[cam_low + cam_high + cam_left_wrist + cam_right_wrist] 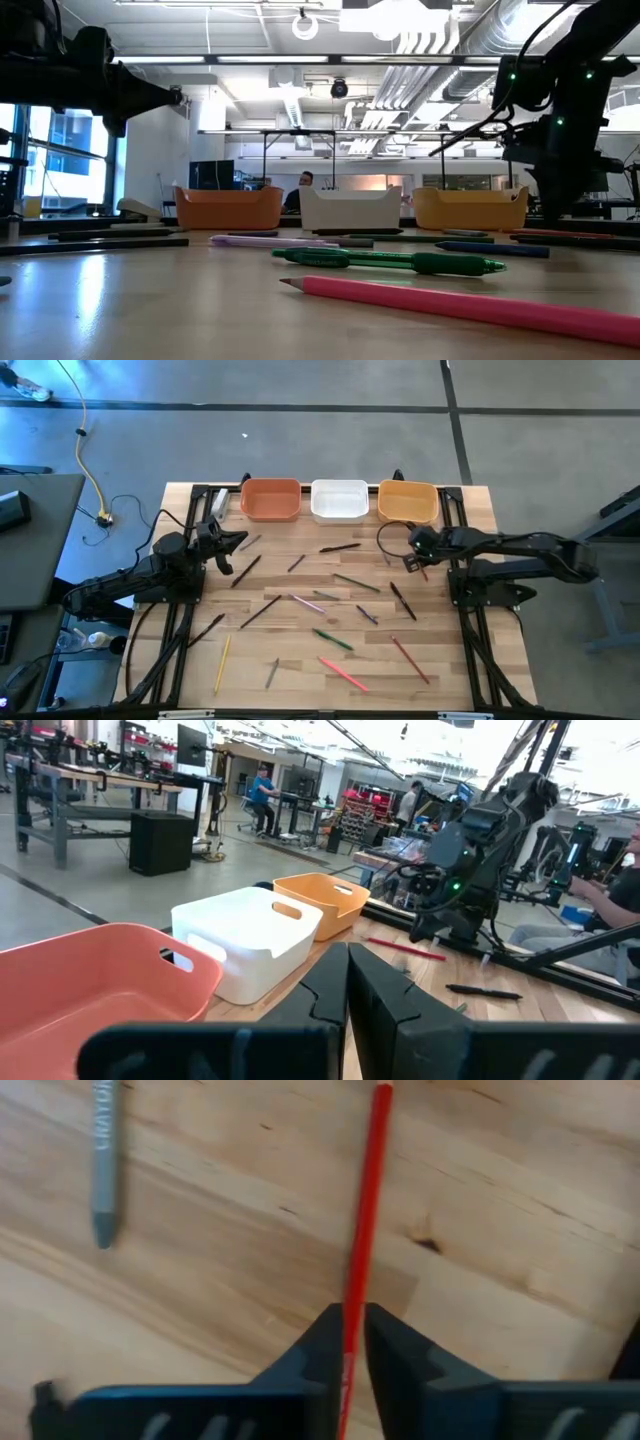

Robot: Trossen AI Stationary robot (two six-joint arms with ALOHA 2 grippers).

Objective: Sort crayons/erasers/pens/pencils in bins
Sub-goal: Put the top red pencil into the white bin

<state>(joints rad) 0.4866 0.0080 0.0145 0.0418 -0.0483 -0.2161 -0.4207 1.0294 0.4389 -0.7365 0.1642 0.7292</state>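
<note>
Wooden bench in an open workshop, grey floor all round, people at desks far behind. Three bins in a row at the far edge: terracotta bin, white bin, yellow-orange bin, all looking empty from above. Left arm parked near the far left corner, left gripper aimed along the bins, jaws closed on nothing. Right gripper sits just in front of the yellow-orange bin, jaws slightly open around a red pencil at about its lower third, the rest sticking out ahead over the wood. A grey crayon lies just beside it on the bench. Remaining sticks are scattered across the middle and near half: green pen, pink pencil, yellow pencil, several black ones.

Handling call: these are light, stiff and thin, so they roll and pivot easily; an off-centre grip lets the long end swing, mid-shaft is safer. Crayons likely snap if squeezed hard.

Room: short, clear path to the bin rim; the long pencil needs tilting to clear the wall. Black frame rails run along both side edges.
</note>
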